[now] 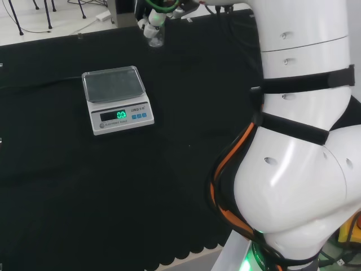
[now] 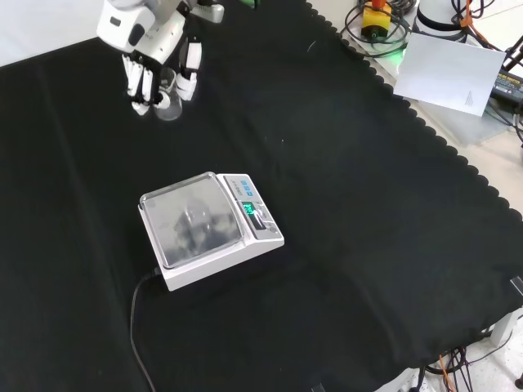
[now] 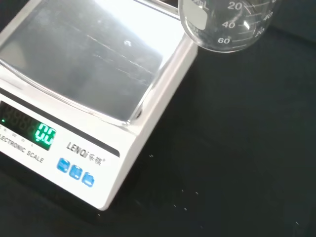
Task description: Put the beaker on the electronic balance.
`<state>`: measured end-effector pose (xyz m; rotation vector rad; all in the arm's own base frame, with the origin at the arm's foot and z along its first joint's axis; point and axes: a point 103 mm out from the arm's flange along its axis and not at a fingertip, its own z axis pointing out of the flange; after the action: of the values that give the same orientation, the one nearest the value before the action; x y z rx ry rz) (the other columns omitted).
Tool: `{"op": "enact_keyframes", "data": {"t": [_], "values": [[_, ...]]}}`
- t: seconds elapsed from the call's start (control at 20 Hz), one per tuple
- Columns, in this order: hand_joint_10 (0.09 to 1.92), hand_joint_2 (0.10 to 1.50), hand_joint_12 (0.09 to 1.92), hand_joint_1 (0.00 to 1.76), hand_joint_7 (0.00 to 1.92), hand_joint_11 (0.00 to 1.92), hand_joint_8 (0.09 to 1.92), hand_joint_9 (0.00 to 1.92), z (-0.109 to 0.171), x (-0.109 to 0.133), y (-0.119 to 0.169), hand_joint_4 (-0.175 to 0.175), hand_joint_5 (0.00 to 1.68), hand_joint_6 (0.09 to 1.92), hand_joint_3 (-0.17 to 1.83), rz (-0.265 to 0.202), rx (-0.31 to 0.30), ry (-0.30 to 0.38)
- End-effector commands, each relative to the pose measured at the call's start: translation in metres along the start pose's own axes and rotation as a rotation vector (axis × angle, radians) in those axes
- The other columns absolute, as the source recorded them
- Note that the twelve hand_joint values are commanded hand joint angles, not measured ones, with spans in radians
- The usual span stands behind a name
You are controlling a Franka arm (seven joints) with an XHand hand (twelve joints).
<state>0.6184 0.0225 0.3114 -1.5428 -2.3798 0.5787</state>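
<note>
The electronic balance (image 2: 211, 226) sits near the middle of the black cloth (image 2: 368, 212), its steel pan bare and its green display lit. Beyond it, toward the cloth's far edge in the front view, the hand (image 2: 155, 49) has its fingers curled round a small clear glass beaker (image 2: 167, 102), apart from the balance. The wrist view brings out what the others blur: white graduation marks on the beaker's (image 3: 227, 24) wall.

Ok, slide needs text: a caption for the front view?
The hand holds a clear beaker above the black cloth, away from the balance.
</note>
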Motion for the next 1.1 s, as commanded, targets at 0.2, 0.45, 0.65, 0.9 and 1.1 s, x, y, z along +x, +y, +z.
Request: {"op": "enact_keyframes", "data": {"t": [0.2, 0.45, 0.65, 0.9, 1.1], "values": [[0.95, 1.23, 0.91, 1.11, 0.58, 0.95, 1.08, 0.9, 0.008, 0.037, 0.038, -0.175, 0.77, 1.32, -0.01, -0.107, 0.012, 0.013], [0.95, 1.23, 0.91, 1.11, 0.58, 0.95, 1.08, 0.9, 0.022, 0.042, 0.056, -0.175, 0.77, 1.32, -0.01, -0.126, 0.017, 0.042], [0.95, 1.23, 0.91, 1.12, 0.58, 0.95, 1.08, 0.9, 0.036, 0.045, 0.071, -0.175, 0.77, 1.32, -0.01, -0.133, 0.043, 0.047], [0.96, 1.23, 0.91, 1.12, 0.58, 0.96, 1.08, 0.9, 0.044, 0.049, 0.086, -0.175, 0.77, 1.32, -0.01, -0.138, 0.051, 0.054], [0.96, 1.23, 0.91, 1.12, 0.58, 0.96, 1.08, 0.9, 0.051, 0.059, 0.099, -0.175, 0.77, 1.32, -0.01, -0.152, 0.073, 0.041]]}}
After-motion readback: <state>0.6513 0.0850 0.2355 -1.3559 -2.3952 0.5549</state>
